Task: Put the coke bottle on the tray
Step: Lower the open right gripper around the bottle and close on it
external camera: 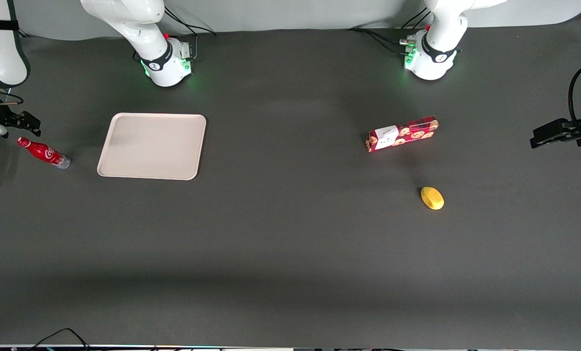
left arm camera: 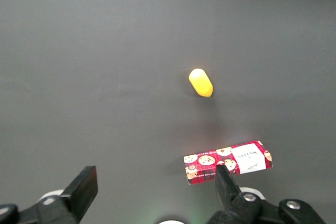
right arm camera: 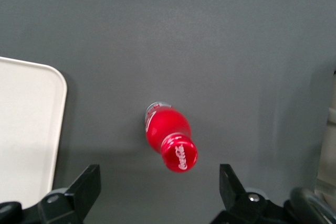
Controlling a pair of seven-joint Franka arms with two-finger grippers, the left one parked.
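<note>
From the front, the coke bottle (external camera: 44, 153) stands at the left edge of the frame, on the dark table (external camera: 290, 243) at the working arm's end, and the beige tray (external camera: 152, 146) lies just beside it toward the middle, with a strip of bare table between them and nothing on it. The hand (external camera: 21, 122) hangs above the bottle at upper left, its dark fingers spread wide and holding nothing. I count one bottle, one tray, one red cookie box (external camera: 402, 133) and one yellow fruit-like thing (external camera: 432, 198), the last two well apart toward the parked arm's end, the yellow one nearer the front camera. The parked arm's wrist view shows only that same cookie box (left arm camera: 228, 162) and yellow thing (left arm camera: 200, 82), one of each. Looking down from the working wrist, the bottle (right arm camera: 170, 142) stands upright with its red cap toward the lens, between the two spread fingers (right arm camera: 79, 192), and a rounded corner of the tray (right arm camera: 31, 129) shows close by. It looks stiff, light and smooth, likely slippery and easy to tip; I would grip the wider body below the neck.
</note>
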